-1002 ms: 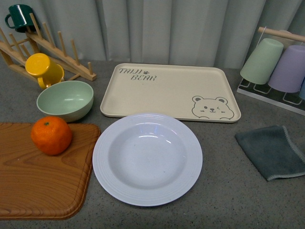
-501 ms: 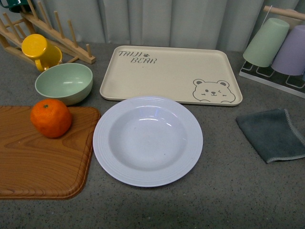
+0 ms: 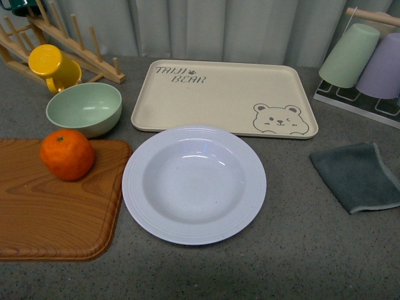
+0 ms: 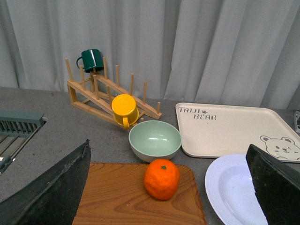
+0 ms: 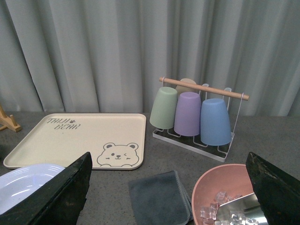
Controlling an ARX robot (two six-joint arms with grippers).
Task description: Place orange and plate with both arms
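Note:
The orange [image 3: 67,154] rests on a wooden cutting board [image 3: 44,212] at the left; the left wrist view shows the orange [image 4: 161,179] too. Beside the board, the pale lavender plate [image 3: 194,184] lies flat on the grey counter, and its edge shows as the plate [image 4: 234,192] and the plate [image 5: 23,187] in the wrist views. Neither arm appears in the front view. My left gripper [image 4: 168,197] is open, high and back from the orange, with nothing between its fingers. My right gripper [image 5: 168,197] is open, high and back from a dark cloth [image 5: 159,197], holding nothing.
A cream bear tray [image 3: 222,100] lies behind the plate. A mint bowl [image 3: 84,109], yellow mug [image 3: 53,67] and wooden rack [image 3: 69,47] stand back left. A cup rack [image 3: 362,62] is back right, the cloth [image 3: 359,176] right. A pink bowl of ice [image 5: 229,197] sits near the right gripper.
The front view tilted down between one second and half a second ago, so everything shifted up in the picture. Since then nothing has moved.

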